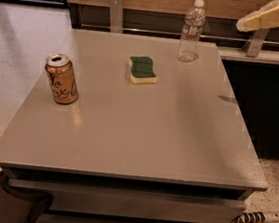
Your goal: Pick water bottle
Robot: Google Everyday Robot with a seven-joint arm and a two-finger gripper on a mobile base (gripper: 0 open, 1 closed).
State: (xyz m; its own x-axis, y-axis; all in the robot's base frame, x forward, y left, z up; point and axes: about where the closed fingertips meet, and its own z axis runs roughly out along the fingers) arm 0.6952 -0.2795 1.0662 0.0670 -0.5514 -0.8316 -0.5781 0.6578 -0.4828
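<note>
My gripper [251,20] hangs in the upper right of the frame, right of the water bottle [192,31] and well apart from it; it is spread fully open. The bottle stands upright at upper centre-right, near the far edge of the table [142,134]. I'd come in level and close gently on the label band, since thin clear plastic probably dents and a tall, narrow bottle tips easily. The grey tabletop looks smooth and faintly glossy.
</note>
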